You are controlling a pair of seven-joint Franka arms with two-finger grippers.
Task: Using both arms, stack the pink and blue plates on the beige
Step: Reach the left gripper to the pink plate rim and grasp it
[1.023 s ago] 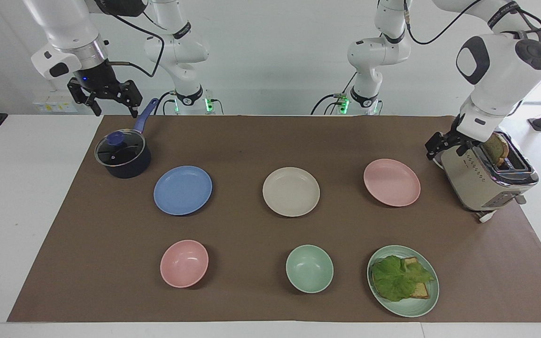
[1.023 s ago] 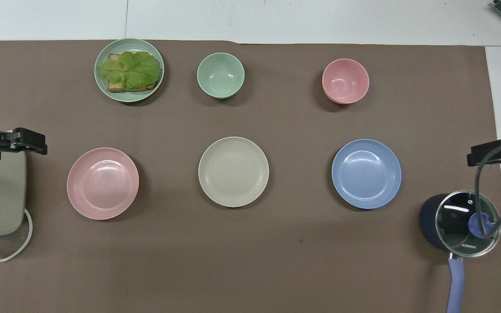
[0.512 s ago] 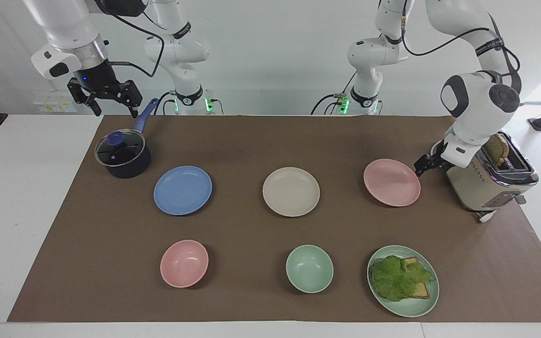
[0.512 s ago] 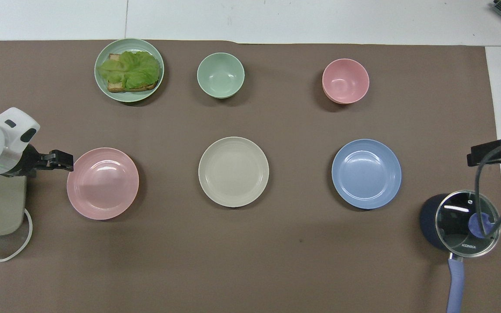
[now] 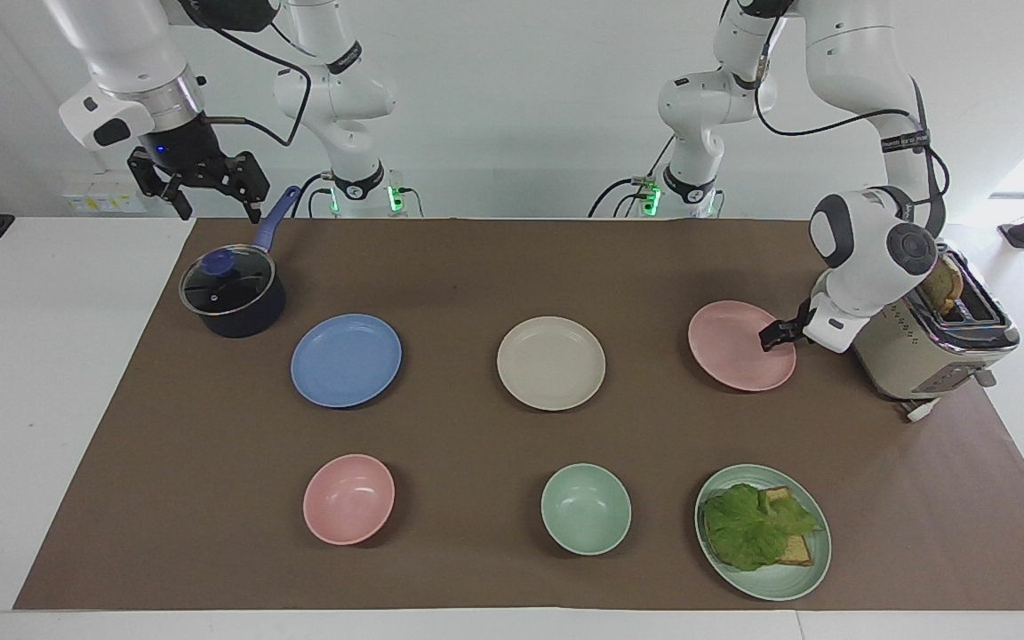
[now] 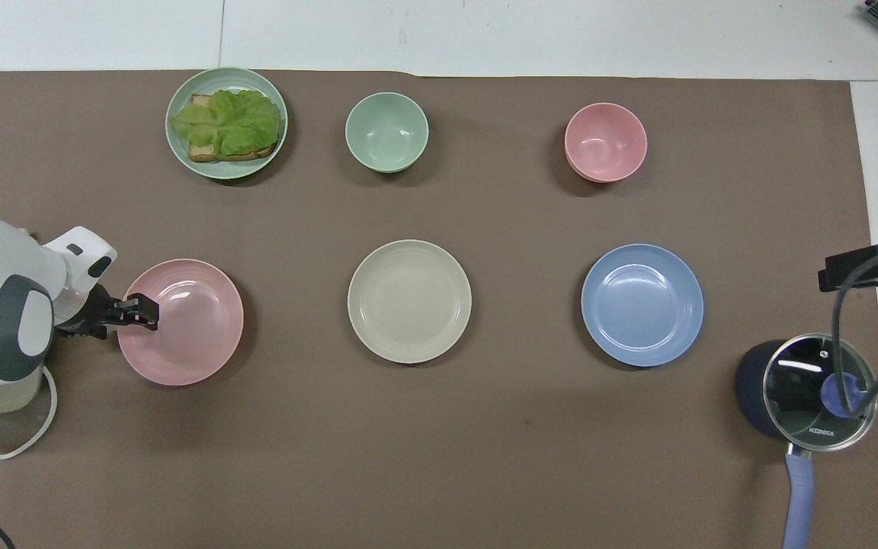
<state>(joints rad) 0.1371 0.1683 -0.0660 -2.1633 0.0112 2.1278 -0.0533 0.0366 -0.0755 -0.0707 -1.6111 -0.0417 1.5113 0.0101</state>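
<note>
Clock: 12 o'clock pointing away from robots.
Middle plate [image 6: 409,301]: desk [image 6: 485,442] centre.
Side plates: first plate [image 6: 195,335] at 9 o'clock, second plate [image 6: 642,305] at 3.
Near bowl [image 6: 386,132]: at 12.
Far bowl [image 6: 605,142]: at 2.
Food plate [image 6: 225,164]: at 10 to 11, lettuce [image 6: 229,122] on toast [image 6: 199,151].
Pot [image 6: 805,389]: 4 o'clock of second plate.
Toaster [image 5: 912,356]: 9 o'clock of first plate.
</note>
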